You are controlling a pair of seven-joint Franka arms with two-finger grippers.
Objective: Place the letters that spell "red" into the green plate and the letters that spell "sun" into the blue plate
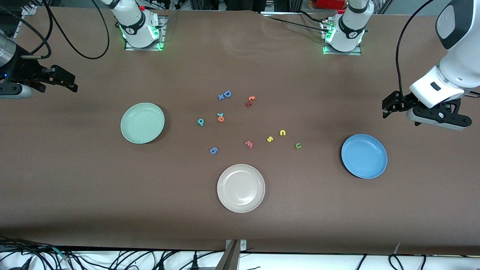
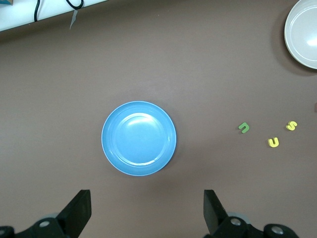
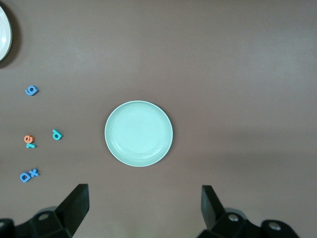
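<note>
The pale green plate lies toward the right arm's end and holds nothing. Beside it lie a teal "d" and an orange "e" touching a teal "r". The blue plate, also bare, lies toward the left arm's end. Near the table's middle are a yellow "s", a yellow "n" and a green "u". My left gripper hangs open over bare table by the blue plate. My right gripper hangs open by the green plate.
A cream-white plate sits nearest the front camera. Other loose letters lie mid-table: a blue "D" with an "x", a red-orange pair, a pink "w" and a blue "g".
</note>
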